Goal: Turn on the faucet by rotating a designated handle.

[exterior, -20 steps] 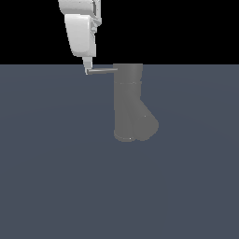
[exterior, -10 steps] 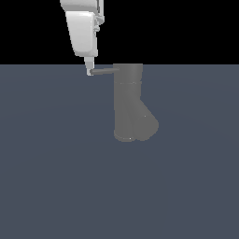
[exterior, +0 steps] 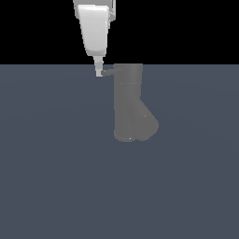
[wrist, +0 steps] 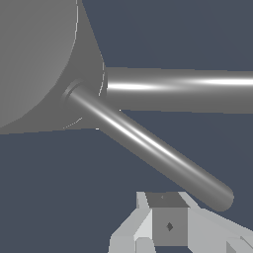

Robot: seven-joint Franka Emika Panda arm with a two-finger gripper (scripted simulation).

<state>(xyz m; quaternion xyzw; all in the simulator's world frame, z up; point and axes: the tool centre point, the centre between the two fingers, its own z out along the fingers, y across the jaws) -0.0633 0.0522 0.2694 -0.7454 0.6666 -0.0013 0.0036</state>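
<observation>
Handle [exterior: 108,72] swung nearer, grey floor [exterior: 56,177].

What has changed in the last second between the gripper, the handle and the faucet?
The handle looks shorter in the exterior view than before, so it seems to have swung round the top of the faucet. The gripper moved toward the exterior view's right along with its tip, staying beside it. Nothing was visibly taken hold of or let go. The faucet body and its angled spout stayed where they were.
</observation>
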